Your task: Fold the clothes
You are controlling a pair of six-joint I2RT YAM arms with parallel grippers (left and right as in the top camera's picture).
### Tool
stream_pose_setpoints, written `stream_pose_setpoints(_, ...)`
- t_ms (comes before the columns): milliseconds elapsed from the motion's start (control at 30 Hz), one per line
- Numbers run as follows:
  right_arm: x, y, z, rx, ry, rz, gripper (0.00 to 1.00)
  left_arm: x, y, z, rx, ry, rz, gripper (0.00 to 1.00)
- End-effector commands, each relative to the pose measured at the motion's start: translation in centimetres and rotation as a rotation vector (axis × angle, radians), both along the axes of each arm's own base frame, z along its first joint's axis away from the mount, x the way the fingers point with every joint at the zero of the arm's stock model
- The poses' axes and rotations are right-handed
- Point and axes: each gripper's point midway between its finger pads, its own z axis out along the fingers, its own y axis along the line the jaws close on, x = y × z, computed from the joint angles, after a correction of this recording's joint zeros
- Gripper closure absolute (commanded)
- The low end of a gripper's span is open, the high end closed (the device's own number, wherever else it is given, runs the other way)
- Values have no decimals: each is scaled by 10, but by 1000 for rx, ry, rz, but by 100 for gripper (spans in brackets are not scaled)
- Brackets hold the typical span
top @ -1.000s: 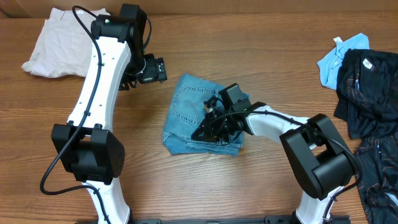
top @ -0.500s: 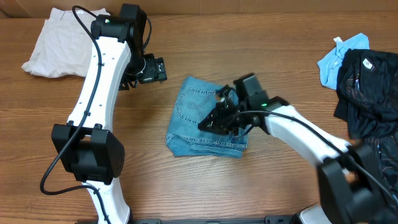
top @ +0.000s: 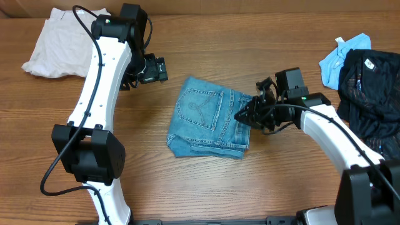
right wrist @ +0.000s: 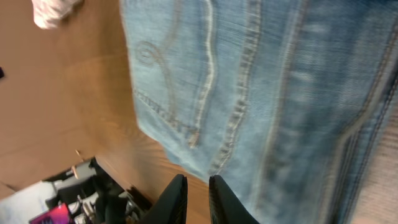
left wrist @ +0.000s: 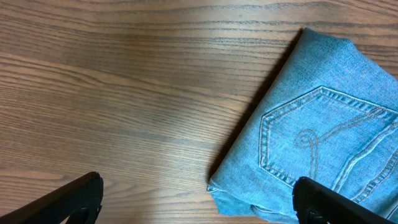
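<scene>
On the wooden table the jeans lie nearest the right gripper, fingers nearly together at their edge; the left gripper, spread wide, hangs farther off.

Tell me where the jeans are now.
In the overhead view, the jeans lie folded, pocket up, at the centre of the table between both arms, the right gripper beside their right edge.

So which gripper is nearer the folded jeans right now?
Right. The right gripper is at the right edge of the jeans in the overhead view. The left gripper hovers apart, beyond their upper-left corner.
</scene>
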Motion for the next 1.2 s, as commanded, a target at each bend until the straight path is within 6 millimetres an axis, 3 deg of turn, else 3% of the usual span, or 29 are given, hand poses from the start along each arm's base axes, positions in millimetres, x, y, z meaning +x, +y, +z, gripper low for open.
stream_pose_setpoints(0,-17,5,-28,99,15,111,83,2,3,0,8,-7,7,0)
stream_pose_setpoints(133,-33,16,-58,217,112,153,84,2,2,0,5,-5,7,0)
stream_pose_setpoints(233,-39,17,-79,237,197,141,96,0,3,0,6,3,7,0)
stream_pose_setpoints(300,-38,15,-85,236,231,113,96,-2,3,0,7,9,7,0)
stream_pose_setpoints(433,-24,9,-71,227,183,87,96,-1,1,0,-2,6,6,0)
stream_pose_setpoints(567,4,-9,-31,81,64,40,94,3,-12,1,-74,-12,-59,0)
stream_pose_setpoints(633,14,-24,-8,-39,14,10,82,3,-20,2,-114,-15,-96,0)
stream_pose_setpoints(667,17,-32,4,-97,-7,-7,69,4,-23,2,-130,-17,-113,0)
stream_pose_setpoints(700,20,-38,14,-142,-24,-20,44,4,-25,1,-138,-19,-124,0)
stream_pose_setpoints(733,22,-47,30,-200,-47,-39,0,5,-28,0,-153,-22,-141,0)
stream_pose_setpoints(833,23,-58,59,-266,-82,-62,0,4,-33,-10,-185,-14,-165,0)
stream_pose_setpoints(967,22,-61,88,-279,-110,-71,0,-4,-47,-36,-271,21,-200,0)
stream_pose_setpoints(1167,22,-61,92,-279,-122,-66,0,-17,-83,-69,-504,33,-274,0)
